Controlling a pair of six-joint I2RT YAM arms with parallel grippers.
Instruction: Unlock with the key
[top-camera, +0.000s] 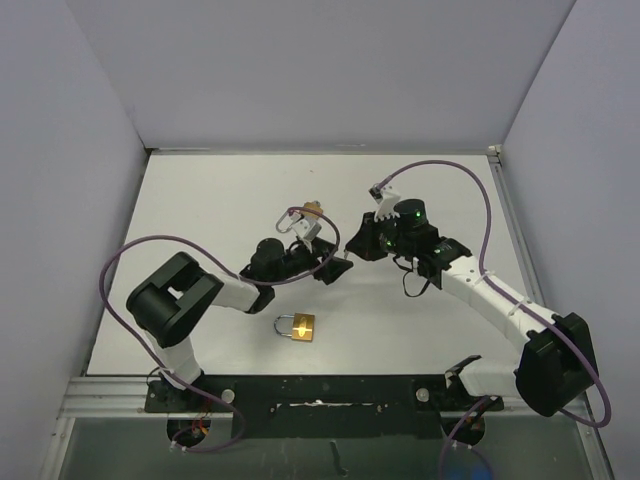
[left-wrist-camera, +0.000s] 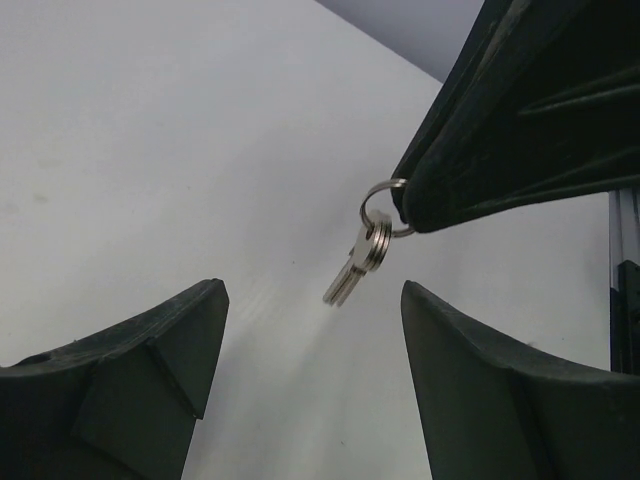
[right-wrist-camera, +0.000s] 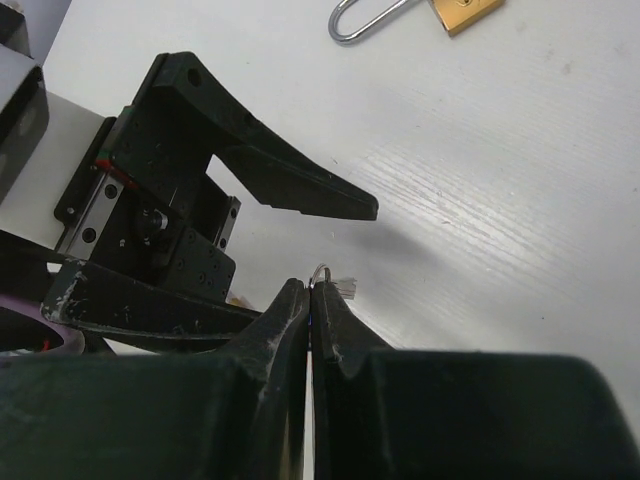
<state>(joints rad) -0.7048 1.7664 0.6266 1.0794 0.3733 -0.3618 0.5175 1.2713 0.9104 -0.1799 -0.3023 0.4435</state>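
Note:
A brass padlock (top-camera: 297, 326) with a steel shackle lies flat on the white table, nearer to the arm bases than both grippers; its edge also shows in the right wrist view (right-wrist-camera: 452, 12). My right gripper (right-wrist-camera: 312, 286) is shut on the ring of a small bunch of silver keys (left-wrist-camera: 360, 262), which hang down from the ring (left-wrist-camera: 378, 208). My left gripper (left-wrist-camera: 310, 290) stands open just short of the hanging keys, nothing between its fingers (left-wrist-camera: 160, 360). In the top view the two grippers (top-camera: 338, 266) (top-camera: 357, 250) meet tip to tip above the table's middle.
White walls close in the table on the left, back and right. A metal rail (top-camera: 320, 392) with the arm bases runs along the near edge. Purple cables (top-camera: 450, 168) loop over both arms.

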